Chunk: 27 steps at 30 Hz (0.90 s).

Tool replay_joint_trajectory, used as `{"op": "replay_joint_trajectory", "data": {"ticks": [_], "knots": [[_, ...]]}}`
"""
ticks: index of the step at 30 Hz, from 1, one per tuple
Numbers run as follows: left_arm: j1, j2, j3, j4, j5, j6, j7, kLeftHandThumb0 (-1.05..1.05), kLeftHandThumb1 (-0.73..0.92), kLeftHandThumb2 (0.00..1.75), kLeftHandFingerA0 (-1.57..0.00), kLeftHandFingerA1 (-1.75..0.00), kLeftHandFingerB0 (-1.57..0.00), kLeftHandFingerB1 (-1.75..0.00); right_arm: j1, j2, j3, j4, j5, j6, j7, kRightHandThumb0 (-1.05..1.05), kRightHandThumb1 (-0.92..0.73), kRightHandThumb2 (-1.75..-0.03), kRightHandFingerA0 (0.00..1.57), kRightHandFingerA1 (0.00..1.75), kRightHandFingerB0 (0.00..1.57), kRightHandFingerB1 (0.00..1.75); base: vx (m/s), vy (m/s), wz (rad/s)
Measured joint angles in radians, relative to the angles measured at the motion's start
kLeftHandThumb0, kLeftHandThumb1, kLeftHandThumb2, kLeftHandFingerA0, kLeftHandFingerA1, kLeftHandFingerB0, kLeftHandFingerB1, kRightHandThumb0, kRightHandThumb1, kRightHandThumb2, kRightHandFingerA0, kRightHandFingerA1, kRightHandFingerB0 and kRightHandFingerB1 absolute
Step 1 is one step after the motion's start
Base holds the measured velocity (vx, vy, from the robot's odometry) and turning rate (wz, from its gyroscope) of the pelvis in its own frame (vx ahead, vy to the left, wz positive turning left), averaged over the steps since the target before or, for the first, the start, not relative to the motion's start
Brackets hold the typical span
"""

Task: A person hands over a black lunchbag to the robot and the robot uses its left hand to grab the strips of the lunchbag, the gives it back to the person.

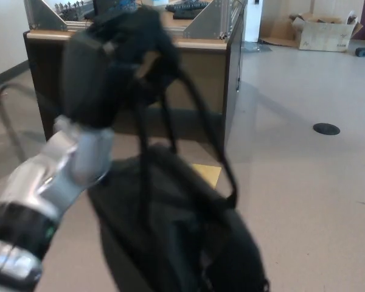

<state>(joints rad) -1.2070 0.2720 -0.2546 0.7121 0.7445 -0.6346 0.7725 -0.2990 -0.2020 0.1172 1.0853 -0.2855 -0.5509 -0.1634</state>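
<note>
Black fabric lunchbag is being held above the grey floor by its thin black straps, which are being gripped by the left robot hand, raised before the dark wooden counter; the hand, straps and lunchbag are blurred.

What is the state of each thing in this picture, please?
Left hand: raised, shut on the straps, blurred.
Straps: pulled up taut from the lunchbag.
Lunchbag: hanging below the left hand, off the floor, blurred.
Desk: standing behind, cables on top.
Yellow sheet: flat on the floor, mostly hidden by the lunchbag.
Cardboard box: open, on the floor far right.
Right hand: not in view.
</note>
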Motion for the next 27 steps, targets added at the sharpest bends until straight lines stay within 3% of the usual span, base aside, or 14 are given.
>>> {"op": "replay_joint_trajectory", "data": {"ticks": [3, 7, 8, 13, 14, 15, 16, 18, 21, 25, 26, 27], "knots": [[-0.091, -0.049, -0.042, 0.041, 0.025, 0.046, -0.004, -0.32, 0.56, 0.57, -0.83, -1.75, -0.69, -1.60, -0.006, -0.001, 0.003, 0.002, -0.002, 0.000, 0.004, -0.52, -0.53, -0.92, 0.29, 0.52, 0.49, 0.59, 0.00, 0.000, 0.00], [-0.186, -0.126, -0.104, 0.097, 0.048, 0.094, -0.009, -0.26, 0.57, 0.55, -0.79, -1.75, -0.60, -1.69, -0.009, -0.002, 0.006, 0.001, -0.003, 0.002, 0.006, -0.48, -0.51, -0.91, 0.29, 0.53, 0.49, 0.60, 0.00, 0.000, 0.00], [-0.205, -0.146, -0.122, 0.114, 0.056, 0.098, -0.008, -0.40, 0.41, 0.80, -1.11, -1.40, -0.92, -1.29, -0.009, -0.002, 0.006, -0.001, -0.003, 0.002, 0.007, -0.48, -0.51, -0.90, 0.30, 0.53, 0.49, 0.60, 0.00, 0.000, 0.00], [-0.243, -0.212, -0.182, 0.125, 0.080, 0.125, -0.011, -0.43, 0.41, 0.80, -1.13, -1.40, -0.88, -1.25, -0.010, -0.001, 0.005, -0.002, -0.003, 0.002, 0.006, -0.50, -0.51, -0.90, 0.31, 0.53, 0.49, 0.59, 0.00, 0.000, 0.00], [-0.253, -0.231, -0.199, 0.124, 0.088, 0.134, -0.012, -0.39, 0.43, 0.84, -1.15, -1.36, -0.87, -1.16, -0.011, -0.001, 0.004, -0.002, -0.003, 0.002, 0.006, -0.49, -0.51, -0.90, 0.31, 0.53, 0.49, 0.60, 0.00, 0.000, 0.00], [-0.258, -0.237, -0.205, 0.124, 0.093, 0.137, -0.011, -0.38, 0.51, 0.59, -0.89, -1.62, -0.95, -0.75, -0.012, -0.001, 0.003, -0.002, -0.003, 0.002, 0.006, -0.48, -0.50, -0.90, 0.31, 0.53, 0.49, 0.60, 0.00, 0.000, 0.00], [-0.270, -0.249, -0.215, 0.125, 0.100, 0.142, -0.011, -0.37, 0.51, 0.55, -0.90, -1.56, -0.97, -0.64, -0.015, -0.001, 0.003, -0.002, -0.003, 0.002, 0.006, -0.48, -0.50, -0.90, 0.31, 0.54, 0.50, 0.60, 0.00, 0.000, 0.00], [-0.295, -0.269, -0.230, 0.127, 0.105, 0.144, -0.015, -0.36, 0.50, 0.58, -0.89, -1.58, -0.97, -0.68, -0.022, -0.001, 0.003, -0.003, -0.003, 0.003, 0.006, -0.47, -0.50, -0.90, 0.32, 0.54, 0.50, 0.60, 0.00, 0.000, 0.00], [-0.324, -0.281, -0.239, 0.131, 0.106, 0.144, -0.022, -0.40, 0.51, 0.62, -0.91, -1.60, -0.94, -0.87, -0.028, -0.001, 0.003, -0.007, -0.004, 0.005, 0.004, -0.46, -0.49, -0.89, 0.32, 0.54, 0.49, 0.60, 0.00, 0.000, 0.00], [-0.337, -0.283, -0.243, 0.136, 0.108, 0.144, -0.026, -0.34, 0.50, 0.55, -0.90, -1.61, -0.95, -0.84, -0.031, -0.001, 0.005, -0.011, -0.005, 0.012, 0.003, -0.45, -0.49, -0.88, 0.31, 0.53, 0.49, 0.59, 0.00, 0.000, 0.00], [-0.337, -0.283, -0.243, 0.137, 0.108, 0.144, -0.026, -0.35, 0.50, 0.58, -0.88, -1.65, -0.91, -1.05, -0.031, -0.001, 0.005, -0.012, -0.005, 0.014, 0.003, -0.44, -0.49, -0.88, 0.31, 0.53, 0.49, 0.59, 0.00, 0.000, 0.00], [-0.337, -0.283, -0.243, 0.139, 0.109, 0.144, -0.026, -0.34, 0.53, 0.58, -0.86, -1.67, -0.89, -1.11, -0.031, -0.001, 0.005, -0.013, -0.005, 0.016, 0.003, -0.44, -0.49, -0.88, 0.32, 0.53, 0.49, 0.59, 0.00, 0.000, 0.00]]}}
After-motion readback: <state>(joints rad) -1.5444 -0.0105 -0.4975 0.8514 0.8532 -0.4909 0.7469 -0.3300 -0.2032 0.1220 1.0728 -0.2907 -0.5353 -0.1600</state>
